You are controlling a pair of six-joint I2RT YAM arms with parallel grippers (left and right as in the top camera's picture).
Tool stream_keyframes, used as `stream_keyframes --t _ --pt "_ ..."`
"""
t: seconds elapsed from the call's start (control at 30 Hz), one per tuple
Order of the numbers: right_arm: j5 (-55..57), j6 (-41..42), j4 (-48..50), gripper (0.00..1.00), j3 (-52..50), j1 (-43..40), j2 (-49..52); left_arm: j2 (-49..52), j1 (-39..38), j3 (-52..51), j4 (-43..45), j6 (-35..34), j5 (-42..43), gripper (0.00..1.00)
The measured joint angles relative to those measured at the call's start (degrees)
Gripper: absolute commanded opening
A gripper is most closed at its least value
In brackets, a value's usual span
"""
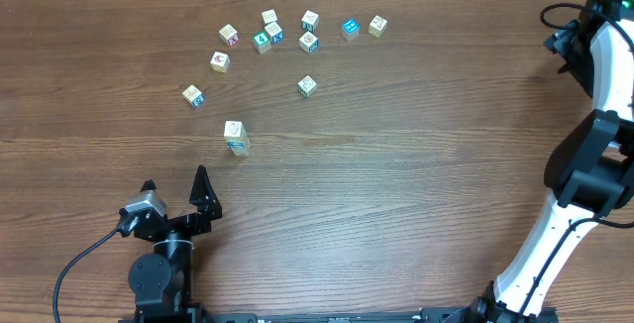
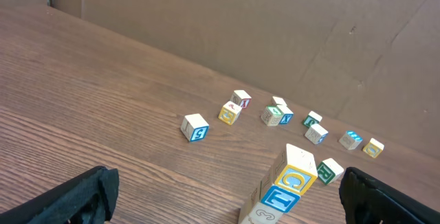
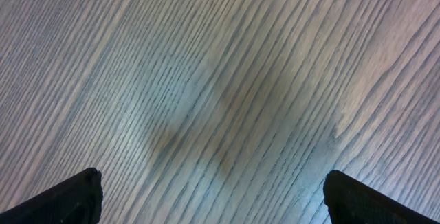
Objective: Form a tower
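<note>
Ahead of the gaping left pincer stands the tower, apart.

Tower: one-cube-wide stack of small pale wooden cubes, standing free on the table, left of centre, mid-depth. Left wrist view shows three levels: top cube has a cream top and yellow letter face, blue letter face below, grey print on the lowest. Base cropped by frame edge.

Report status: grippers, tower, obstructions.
Left gripper open, empty, short of the tower. Right gripper open, empty, over the table. Tower upright, nothing touching it. Loose cubes scattered beyond it, none between.
</note>
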Motion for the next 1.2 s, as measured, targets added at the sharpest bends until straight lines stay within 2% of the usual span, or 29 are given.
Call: stream_keyframes --t 0.4,0.73,0.93,1.2 --pt "0.00 0.00 -0.17 1.00 -0.02 0.61 -2.16 0.00 0.00 0.00 0.00 -0.02 0.00 0.99" --pt "0.02 0.00 0.13 1.00 0.00 5.07 -21.57 0.00 0.00 0.00 0.00 0.00 0.00 1.00" --pt "0.31 0.02 0.07 1.00 0.02 12.00 -31.36 0.00 0.00 0.00 0.00 0.00 0.00 1.00" --pt "0.39 0.00 0.02 1.00 0.02 25.79 -36.57 0.00 0.00 0.00 0.00 -0.02 0.00 0.99"
